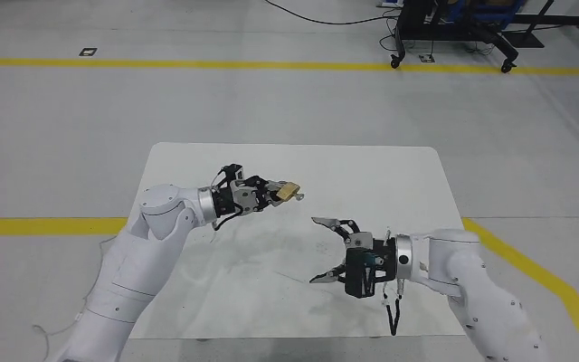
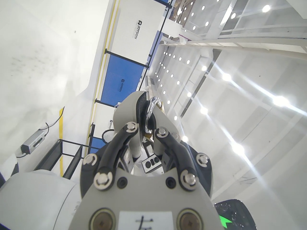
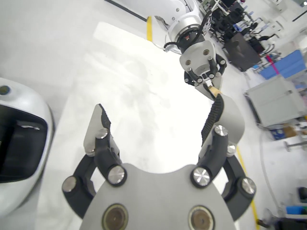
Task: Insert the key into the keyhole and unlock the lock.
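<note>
- Handling the brass padlock [image 1: 289, 191] should be simple: small, rigid, dense metal, smooth enough to twist in a grip, so hold the body's flat faces and leave the keyhole end free.
- Left hand [image 1: 282, 193] is closed on it, holding it in the air above the counter [image 1: 271, 299]; the steel shackle [image 2: 150, 111] lies between its fingers [image 2: 129, 110].
- Right hand [image 1: 318, 250] hangs nearby over the counter, jaws spread wide, apparently holding nothing.

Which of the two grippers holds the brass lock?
The left gripper: it is shut on the lock. The right gripper differs plainly, as it stands wide open and empty.
</note>
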Robot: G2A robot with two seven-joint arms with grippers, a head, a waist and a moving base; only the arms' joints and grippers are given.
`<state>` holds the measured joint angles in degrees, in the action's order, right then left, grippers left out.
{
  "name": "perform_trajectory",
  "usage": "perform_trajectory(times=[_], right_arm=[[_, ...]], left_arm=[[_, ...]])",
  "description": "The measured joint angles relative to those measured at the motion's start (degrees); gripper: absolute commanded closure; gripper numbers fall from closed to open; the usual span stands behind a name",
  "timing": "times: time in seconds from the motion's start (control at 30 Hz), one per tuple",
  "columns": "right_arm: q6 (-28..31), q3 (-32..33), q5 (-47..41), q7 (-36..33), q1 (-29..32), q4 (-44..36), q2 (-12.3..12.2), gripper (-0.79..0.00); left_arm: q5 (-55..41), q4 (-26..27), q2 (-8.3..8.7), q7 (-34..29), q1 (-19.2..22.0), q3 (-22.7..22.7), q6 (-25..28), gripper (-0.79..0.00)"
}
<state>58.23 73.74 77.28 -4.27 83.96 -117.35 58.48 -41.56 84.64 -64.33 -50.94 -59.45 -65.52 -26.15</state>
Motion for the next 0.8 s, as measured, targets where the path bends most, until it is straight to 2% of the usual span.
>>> perform_trajectory(times=[0.23,0.33,0.67,0.8], right_arm=[[-0.23,-6.51,-30.57,-17.3,-8.53,6.69,-2.31,0.0],[-0.23,-7.83,-39.87,-22.87,-11.48,8.73,-2.87,0.0],[-0.23,-12.05,-63.23,-31.7,-17.03,14.32,-4.67,0.0],[-0.23,-13.27,-65.3,-34.56,-18.98,16.85,-4.98,0.0]], left_arm=[[7.04,1.1,0.32,0.62,0.52,1.48,2.55,0.0],[7.7,0.83,0.29,-0.93,0.88,2.39,3.03,0.0],[7.14,-0.44,0.22,-5.44,2.4,3.89,2.26,0.0],[6.75,-0.48,0.23,-6.57,2.54,4.3,2.17,0.0]])
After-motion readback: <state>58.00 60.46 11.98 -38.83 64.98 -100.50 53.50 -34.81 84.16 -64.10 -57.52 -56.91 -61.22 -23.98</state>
